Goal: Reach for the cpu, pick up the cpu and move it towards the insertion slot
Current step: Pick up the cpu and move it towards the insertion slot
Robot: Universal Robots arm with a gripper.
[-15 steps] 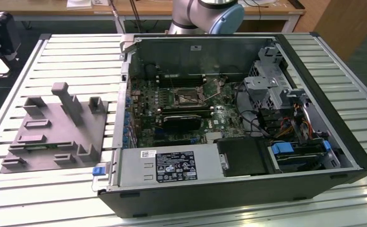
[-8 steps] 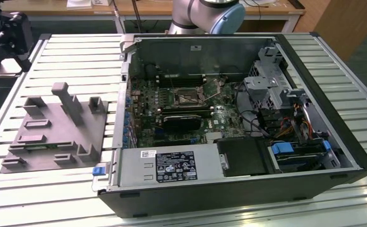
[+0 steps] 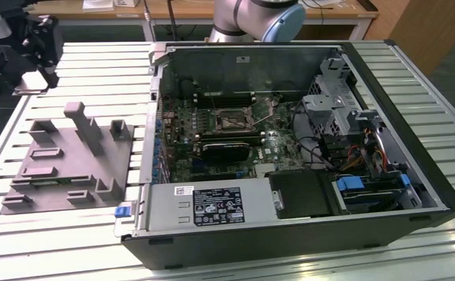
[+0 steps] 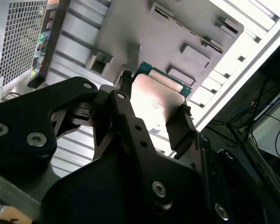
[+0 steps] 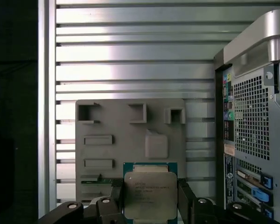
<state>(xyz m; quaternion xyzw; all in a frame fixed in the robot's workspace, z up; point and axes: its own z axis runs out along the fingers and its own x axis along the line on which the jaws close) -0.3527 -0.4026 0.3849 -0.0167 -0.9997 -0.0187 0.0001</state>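
In both wrist views the cpu [image 5: 150, 193] [image 4: 155, 103], a silvery square chip with a green rim, sits between the black fingers [image 5: 185, 195] of my gripper [image 5: 150, 198] [image 4: 154, 112], which is shut on its two sides. It hangs over the grey plastic tray [image 5: 130, 135]. In the exterior view my gripper [image 3: 33, 82] is high at the far left, above the tray's [image 3: 55, 175] far corner, with a pale flat piece that looks like the cpu [image 3: 28, 90] at its tip. The insertion slot [image 3: 231, 121], a dark square socket in a metal frame, lies inside the open computer case, well towards the exterior view's right of the gripper.
The open computer case [image 3: 414, 175] lies on a slatted metal table [image 3: 94, 64], its side wall [image 3: 154, 117] standing between tray and motherboard. Grey posts [image 3: 82, 126] rise from the tray. Cables and drive cages [image 3: 344, 134] fill the case towards the exterior view's right. The arm's base [image 3: 259, 17] stands behind the case.
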